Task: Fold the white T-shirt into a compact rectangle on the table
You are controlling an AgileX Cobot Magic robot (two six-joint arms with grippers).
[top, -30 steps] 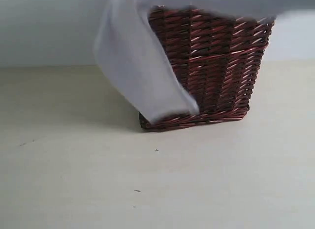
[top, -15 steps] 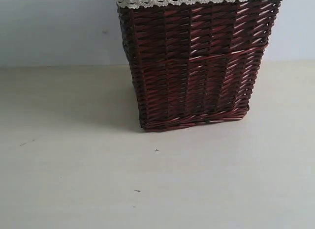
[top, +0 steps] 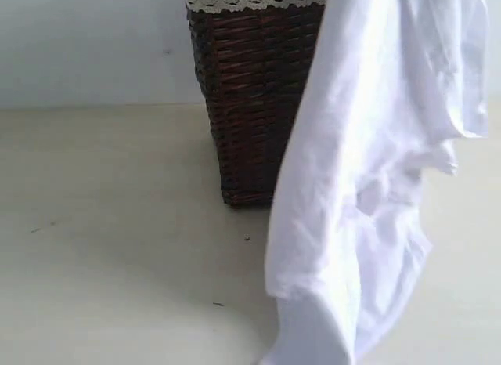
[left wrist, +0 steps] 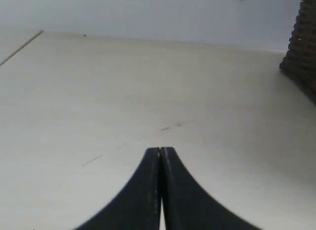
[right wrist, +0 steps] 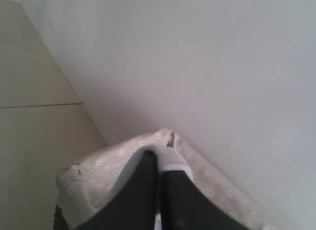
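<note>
Limply the white T-shirt [top: 368,185] hangs creased in front of the wicker basket [top: 243,91], a fold pinched in the right fingers [right wrist: 140,190]; left fingers [left wrist: 143,190] clenched on nothing.

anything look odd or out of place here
The white T-shirt dangles bunched in front of the dark brown wicker basket, pinched by the right gripper, not spread flat on the pale beige table.

One white T-shirt [top: 368,185], one basket [top: 243,91], one table [top: 117,224], two end effectors: left [left wrist: 160,151], right [right wrist: 159,161].
</note>
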